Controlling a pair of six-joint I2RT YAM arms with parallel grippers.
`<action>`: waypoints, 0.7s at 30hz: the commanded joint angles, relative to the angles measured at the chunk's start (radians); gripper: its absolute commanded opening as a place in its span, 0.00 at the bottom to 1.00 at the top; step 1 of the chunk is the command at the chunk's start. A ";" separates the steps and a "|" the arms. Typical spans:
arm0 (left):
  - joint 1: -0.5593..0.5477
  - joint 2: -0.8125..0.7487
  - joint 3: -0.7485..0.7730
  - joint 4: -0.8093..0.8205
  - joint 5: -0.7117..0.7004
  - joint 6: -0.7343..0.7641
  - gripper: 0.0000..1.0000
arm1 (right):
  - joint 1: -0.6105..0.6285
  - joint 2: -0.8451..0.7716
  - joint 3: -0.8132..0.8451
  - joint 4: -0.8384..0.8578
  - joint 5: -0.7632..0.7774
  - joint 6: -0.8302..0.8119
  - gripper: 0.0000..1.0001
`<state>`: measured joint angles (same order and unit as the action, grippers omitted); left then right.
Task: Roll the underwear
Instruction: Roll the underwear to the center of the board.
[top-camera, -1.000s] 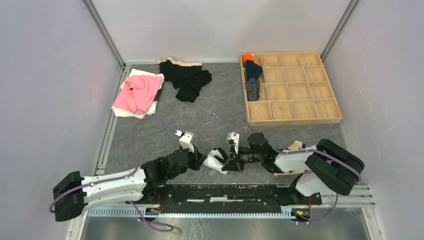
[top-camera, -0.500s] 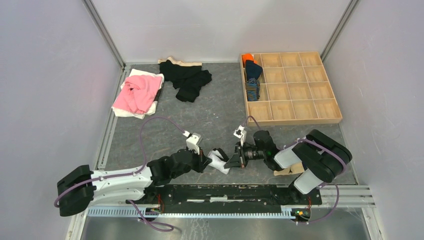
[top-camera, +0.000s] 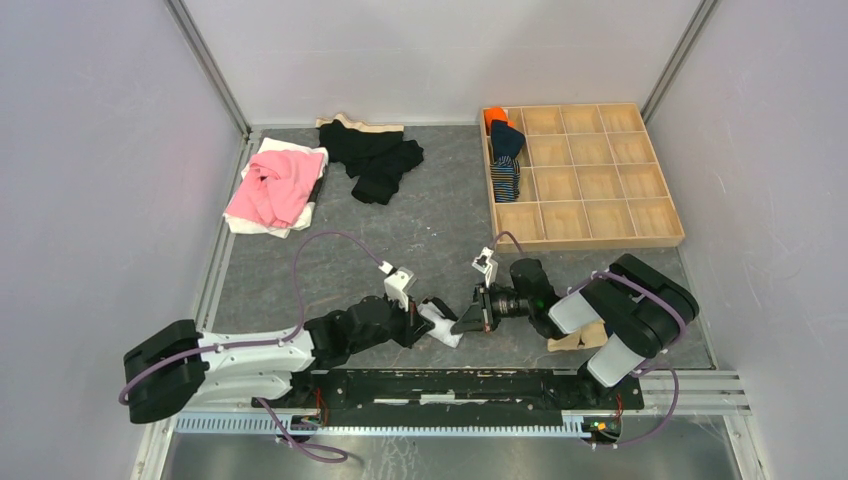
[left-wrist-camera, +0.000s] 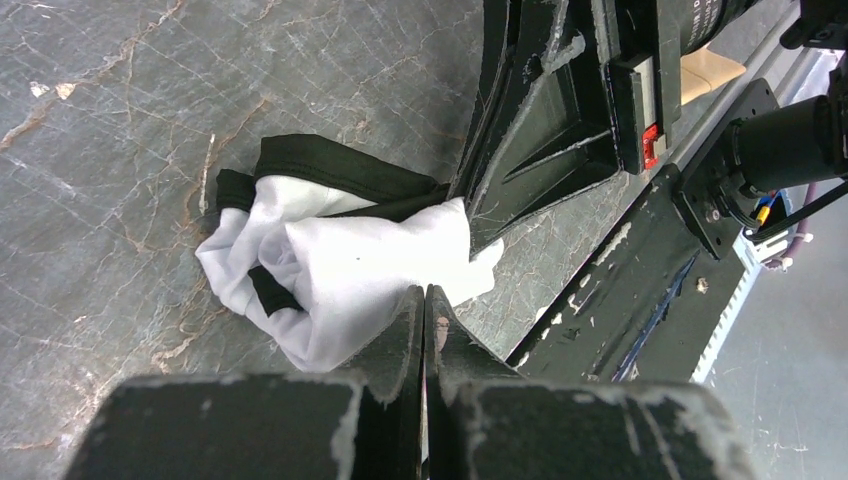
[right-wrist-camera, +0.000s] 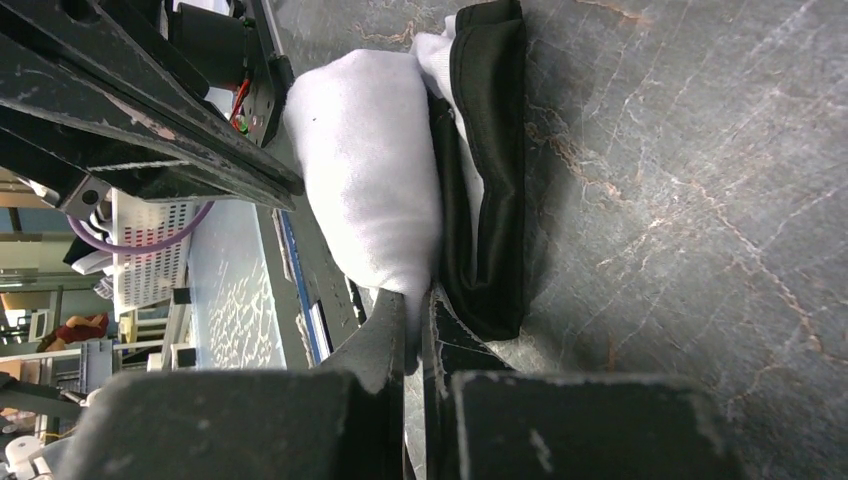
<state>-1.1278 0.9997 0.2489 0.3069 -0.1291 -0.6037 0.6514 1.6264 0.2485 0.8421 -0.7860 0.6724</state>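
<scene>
At the near edge of the counter (top-camera: 420, 240), the left tool (left-wrist-camera: 424, 300) is shut empty against one end of the white underwear (left-wrist-camera: 340, 270). The right tool (right-wrist-camera: 415, 305) is clamped on the opposite end, with white cloth caught between its fingers. The bundle, white with black trim, lies bunched on the grey surface between the two. Farther back on the right, a wooden tray (top-camera: 590, 238) holds a striped roll (top-camera: 505, 180) in its left column. A pink garment (top-camera: 275, 185) and black garments (top-camera: 375, 160) lie at the back left.
</scene>
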 joint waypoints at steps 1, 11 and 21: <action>0.002 0.045 0.033 0.072 0.012 0.059 0.02 | -0.008 0.026 0.004 -0.150 0.051 -0.020 0.00; 0.001 0.138 0.037 0.138 -0.082 0.049 0.02 | -0.008 -0.002 0.031 -0.229 0.053 -0.042 0.01; 0.002 0.234 0.007 0.146 -0.237 -0.007 0.02 | -0.007 -0.023 0.048 -0.293 0.057 -0.075 0.11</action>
<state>-1.1366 1.1923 0.2646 0.4831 -0.2192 -0.6067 0.6430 1.6035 0.3000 0.6895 -0.7841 0.6701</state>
